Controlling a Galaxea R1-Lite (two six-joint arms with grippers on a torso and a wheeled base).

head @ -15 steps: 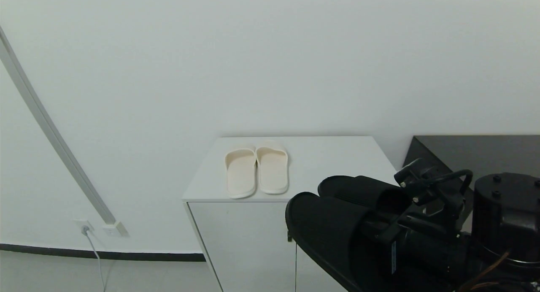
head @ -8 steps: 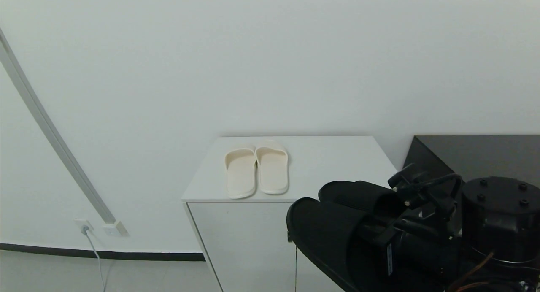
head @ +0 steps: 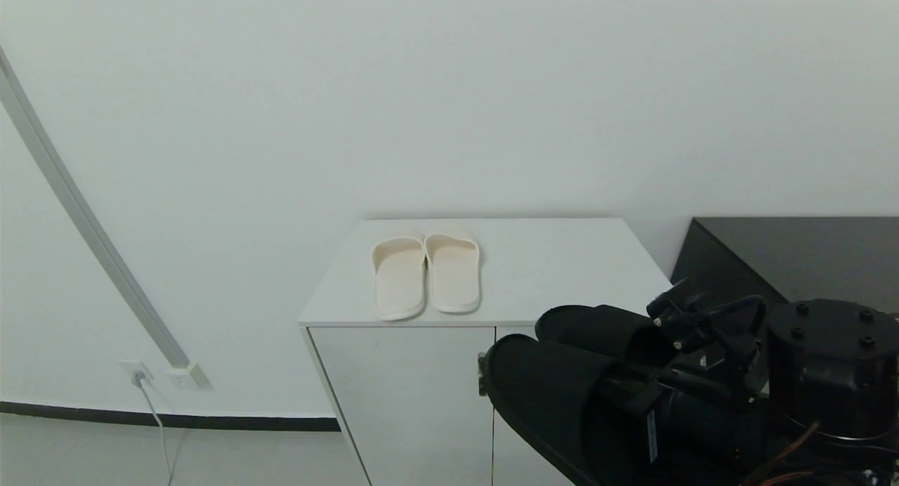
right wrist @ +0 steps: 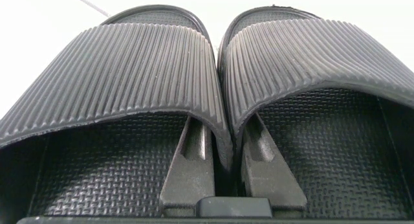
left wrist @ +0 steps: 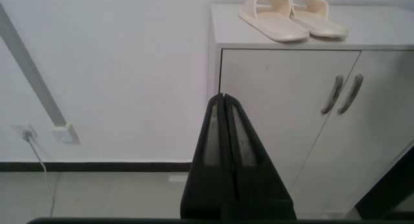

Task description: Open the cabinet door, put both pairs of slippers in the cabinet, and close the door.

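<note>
White wall (head: 449,86) fills the background, plain, with a grey conduit strip (head: 84,219) slanting down it on the left and a black skirting band (head: 175,421) along the floor.

White cabinet (head: 548,268) stands against the wall. Both doors (left wrist: 284,114) are closed and flush. Two slim metal handles (left wrist: 343,94) sit side by side where the doors meet.

Dark tabletop (head: 793,254) just right of the cabinet, at about the same height.

Black slippers (head: 562,381), ribbed straps, held as a pair in the air in front of the cabinet's right door, just below the level of its top edge, toes pointing towards the cabinet. Right gripper (right wrist: 223,120) has them: one finger under each strap, both fingers (right wrist: 191,166) pinched in on the two inner side walls that meet between them. Narrow gap, firm hold.

Cream slippers (head: 425,274) lie side by side, touching, soles down on the cabinet top, left of centre and near the front edge.

Left gripper (left wrist: 224,104) hangs low, out in front of the cabinet's left side, fingers pressed flat together, holding nothing.

Wall socket (head: 133,370) low on the wall left of the cabinet, with a pale cable (head: 158,430) plugged in and trailing down to the floor.
</note>
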